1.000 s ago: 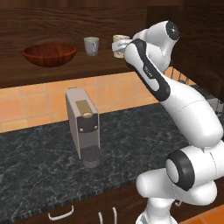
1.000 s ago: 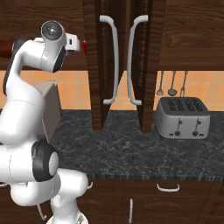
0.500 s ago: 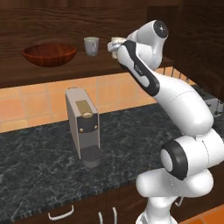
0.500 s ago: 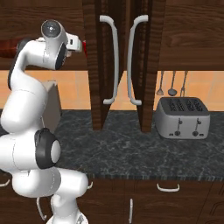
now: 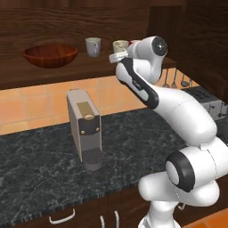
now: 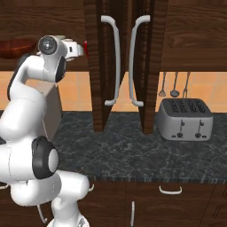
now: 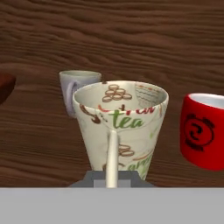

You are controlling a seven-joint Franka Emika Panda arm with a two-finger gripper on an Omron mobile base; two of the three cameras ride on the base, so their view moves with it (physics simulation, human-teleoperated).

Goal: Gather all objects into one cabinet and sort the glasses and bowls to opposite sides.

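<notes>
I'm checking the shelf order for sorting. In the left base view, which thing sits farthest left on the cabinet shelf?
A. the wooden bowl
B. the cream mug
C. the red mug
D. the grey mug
A: the wooden bowl sits at the left end of the shelf, with the grey mug and then the cream mug to its right.

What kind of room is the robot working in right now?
A kitchen, rendered: a dark stone counter carries a toaster and a coffee machine, and wood wall cabinets hang above, with mugs on a shelf.
</notes>
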